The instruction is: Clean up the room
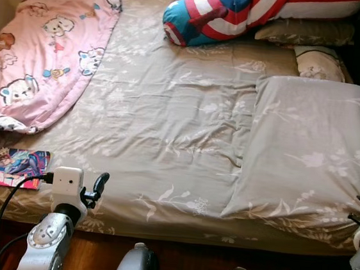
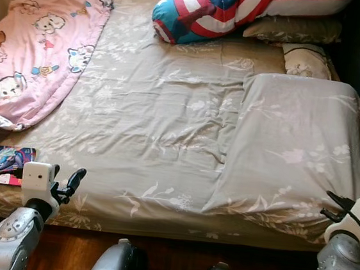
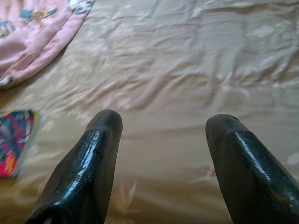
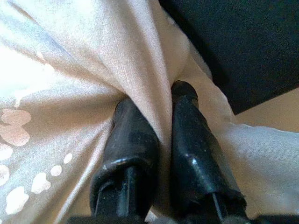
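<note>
Bedding takes up nearly everything in sight: a wide bed (image 1: 168, 127) under a beige floral sheet, creased across its middle, with a folded-back beige floral cover (image 1: 313, 155) lying over its right side. A pink blanket printed with teddy bears (image 1: 37, 55) is bunched over the far left corner, and a long bolster in red, white and blue stripes (image 1: 238, 12) lies across the head beside brown pillows (image 1: 307, 32). The tidying looks only partly done, in my judgement: the cover's fold is neat, but the blanket wants straightening and a small colourful picture book (image 1: 19, 166) sits at the near left edge, waiting to be put away. Dark wooden floor (image 1: 186, 258) shows along the foot of the bed. The right hand (image 4: 161, 121) is closed tight, pinching a ridge of the beige cover at the near right corner. The left hand (image 3: 161, 140) hovers over the near edge just beside the book, fingers spread wide and holding nothing.
</note>
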### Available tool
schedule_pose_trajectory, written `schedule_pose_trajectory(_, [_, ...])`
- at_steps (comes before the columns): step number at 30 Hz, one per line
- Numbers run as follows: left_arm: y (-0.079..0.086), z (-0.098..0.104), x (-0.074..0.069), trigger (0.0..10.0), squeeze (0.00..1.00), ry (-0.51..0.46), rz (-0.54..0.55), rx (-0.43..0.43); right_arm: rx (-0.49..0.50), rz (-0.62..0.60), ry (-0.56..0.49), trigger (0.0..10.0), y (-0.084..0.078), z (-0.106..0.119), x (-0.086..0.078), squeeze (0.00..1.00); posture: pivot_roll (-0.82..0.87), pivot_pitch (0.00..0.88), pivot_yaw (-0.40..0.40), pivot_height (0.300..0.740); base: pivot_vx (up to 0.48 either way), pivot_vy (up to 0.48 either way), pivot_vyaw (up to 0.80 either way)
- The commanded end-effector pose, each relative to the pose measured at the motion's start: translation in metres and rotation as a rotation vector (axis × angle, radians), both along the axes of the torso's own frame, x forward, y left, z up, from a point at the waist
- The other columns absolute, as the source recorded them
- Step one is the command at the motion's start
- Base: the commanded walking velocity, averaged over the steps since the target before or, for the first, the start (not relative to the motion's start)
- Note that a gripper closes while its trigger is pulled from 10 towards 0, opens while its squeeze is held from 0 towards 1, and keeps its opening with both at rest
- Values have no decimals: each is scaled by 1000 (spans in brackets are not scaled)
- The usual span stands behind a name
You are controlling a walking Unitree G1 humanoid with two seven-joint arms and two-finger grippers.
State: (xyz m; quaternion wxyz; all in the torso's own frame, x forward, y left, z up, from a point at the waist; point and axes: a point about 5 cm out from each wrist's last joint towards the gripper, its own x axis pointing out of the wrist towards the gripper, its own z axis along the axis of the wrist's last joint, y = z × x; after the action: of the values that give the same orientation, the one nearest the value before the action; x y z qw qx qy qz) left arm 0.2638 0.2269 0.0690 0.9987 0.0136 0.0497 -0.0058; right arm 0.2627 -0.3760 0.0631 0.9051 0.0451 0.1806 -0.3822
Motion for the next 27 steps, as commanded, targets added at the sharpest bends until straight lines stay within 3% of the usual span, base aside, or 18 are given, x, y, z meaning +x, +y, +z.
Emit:
schedule_pose_trajectory(1, [8, -7, -8, 10000, 0, 25, 20, 8, -27, -85, 5, 0, -16, 4, -13, 0, 42, 167, 78, 676, 0, 0, 0])
schedule_pose_trajectory(10, [5, -5, -6, 10000, 0, 30, -12, 6, -30, -87, 6, 0, -18, 4, -14, 0, 42, 174, 107, 676, 0, 0, 0])
schedule_pose_trajectory(12, [1, -4, -1, 10000, 0, 28, -17, -7, -14, 15, 3, 0, -5, 0, -5, 0, 40, 178, 115, 676, 0, 0, 0])
schedule_pose_trajectory(15, [0, -3, 0, 10000, 0, 28, -17, -7, -29, 57, 16, 0, 2, -4, -3, 0, 41, 182, 117, 676, 0, 0, 0])
schedule_pose_trajectory(27, [4, -9, -4, 10000, 0, 60, 4, 7, -45, 58, 18, 0, -1, -1, -3, 0, 44, 195, 108, 676, 0, 0, 0])
